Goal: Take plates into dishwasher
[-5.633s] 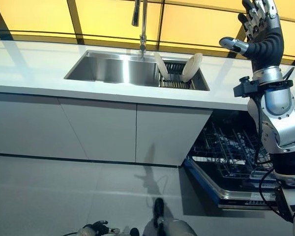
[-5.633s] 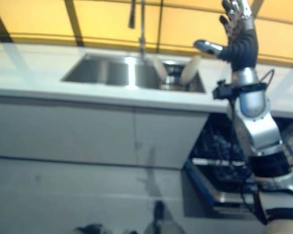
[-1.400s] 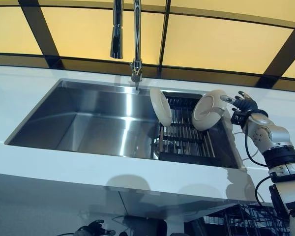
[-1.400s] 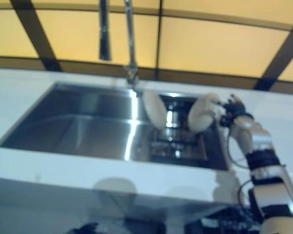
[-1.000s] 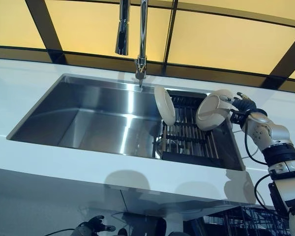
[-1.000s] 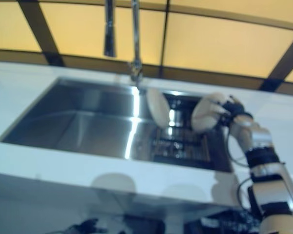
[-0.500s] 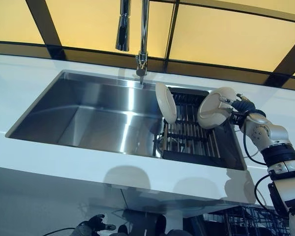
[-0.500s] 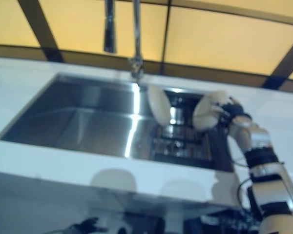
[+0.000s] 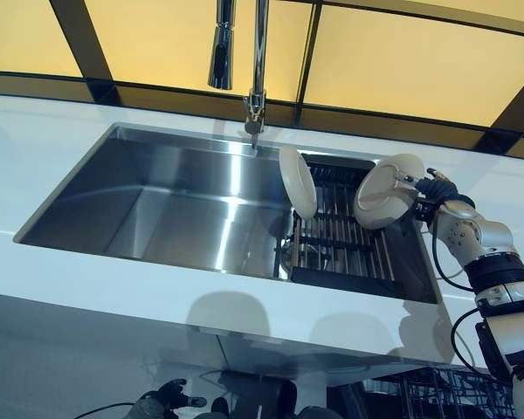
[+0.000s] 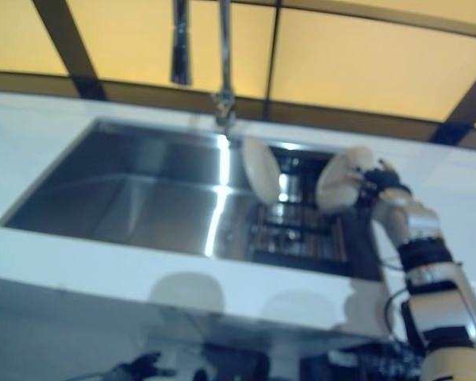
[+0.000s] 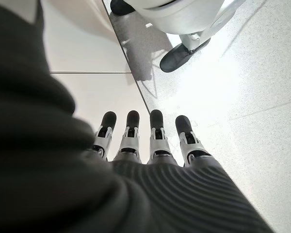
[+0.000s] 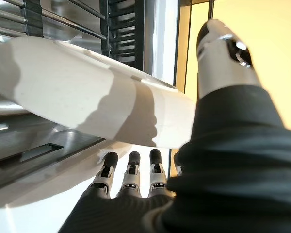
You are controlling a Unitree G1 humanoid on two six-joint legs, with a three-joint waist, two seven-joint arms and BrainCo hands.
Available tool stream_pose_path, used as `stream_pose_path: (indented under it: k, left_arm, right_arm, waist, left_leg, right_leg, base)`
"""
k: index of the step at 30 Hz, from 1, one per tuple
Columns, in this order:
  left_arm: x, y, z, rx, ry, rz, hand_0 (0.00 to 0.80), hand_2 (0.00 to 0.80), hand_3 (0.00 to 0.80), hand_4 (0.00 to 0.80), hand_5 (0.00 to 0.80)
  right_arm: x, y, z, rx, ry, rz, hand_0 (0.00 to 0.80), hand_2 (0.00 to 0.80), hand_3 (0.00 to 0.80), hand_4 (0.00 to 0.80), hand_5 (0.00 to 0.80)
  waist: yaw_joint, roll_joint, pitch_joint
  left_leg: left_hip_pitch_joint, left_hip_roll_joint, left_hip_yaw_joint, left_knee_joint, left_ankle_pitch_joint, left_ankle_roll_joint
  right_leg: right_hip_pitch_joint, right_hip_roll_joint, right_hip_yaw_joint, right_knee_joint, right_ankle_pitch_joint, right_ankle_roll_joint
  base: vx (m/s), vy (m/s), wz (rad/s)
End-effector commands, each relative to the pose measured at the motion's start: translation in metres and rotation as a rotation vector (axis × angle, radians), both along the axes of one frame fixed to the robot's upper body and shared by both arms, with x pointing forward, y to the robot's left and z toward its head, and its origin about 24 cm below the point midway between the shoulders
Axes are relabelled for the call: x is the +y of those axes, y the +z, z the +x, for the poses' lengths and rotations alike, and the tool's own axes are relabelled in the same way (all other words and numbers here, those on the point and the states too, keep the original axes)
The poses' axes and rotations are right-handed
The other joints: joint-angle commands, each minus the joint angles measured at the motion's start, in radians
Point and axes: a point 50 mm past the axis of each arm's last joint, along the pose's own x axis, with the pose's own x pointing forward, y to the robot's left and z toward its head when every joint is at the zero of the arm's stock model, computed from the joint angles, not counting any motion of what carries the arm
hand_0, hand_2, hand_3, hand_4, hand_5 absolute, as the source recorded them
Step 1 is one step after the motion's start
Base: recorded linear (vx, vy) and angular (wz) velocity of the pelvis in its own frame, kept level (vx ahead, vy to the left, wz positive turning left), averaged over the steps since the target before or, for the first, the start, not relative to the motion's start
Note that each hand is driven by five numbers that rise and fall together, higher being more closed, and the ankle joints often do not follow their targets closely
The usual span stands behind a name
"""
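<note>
The round white plate (image 9: 387, 192) stands on its edge in the dark wire rack (image 9: 341, 249) inside the shiny metal sink (image 9: 157, 205), and the right hand (image 9: 435, 188) is open around its rim, while the left hand (image 11: 150, 141) hangs open far below.

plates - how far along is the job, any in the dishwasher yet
None visibly loaded: both plates are at the sink's drying rack. The left plate stands untouched in it. In hand: the right hand has its thumb over the right plate and its fingers under it, at the rim. The left hand hangs idle over the floor. Left: carry both plates to the dishwasher rack, just visible below the counter.
</note>
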Motion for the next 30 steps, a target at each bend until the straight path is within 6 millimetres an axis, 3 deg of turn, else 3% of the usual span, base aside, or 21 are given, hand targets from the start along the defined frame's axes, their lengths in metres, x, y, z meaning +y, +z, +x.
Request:
stream_pose_path:
  k: [1, 30]
  left_arm:
    - [-0.003, 0.006, 0.021, -0.042, -0.068, 0.02, 0.0, 0.0, 0.0, 0.0, 0.0]
    - [-0.003, 0.007, 0.021, -0.048, -0.072, 0.024, 0.0, 0.0, 0.0, 0.0, 0.0]
  right_arm:
    - [0.001, 0.056, 0.015, -0.174, -0.029, 0.012, 0.0, 0.0, 0.0, 0.0, 0.0]
    - [0.0, 0.043, 0.016, -0.101, 0.06, 0.143, 0.0, 0.0, 0.0, 0.0, 0.0]
  waist:
    - [0.036, 0.009, 0.006]
    - [0.038, 0.004, 0.014]
  left_leg:
    - [-0.017, -0.062, 0.07, 0.011, -0.134, 0.092]
    - [-0.022, -0.059, 0.073, 0.017, -0.132, 0.086]
  right_leg:
    - [0.02, 0.005, 0.031, 0.051, -0.146, 0.038]
    - [0.027, 0.011, 0.031, 0.047, -0.15, 0.029]
  base:
    - [0.0, 0.0, 0.0]
    - [0.0, 0.0, 0.0]
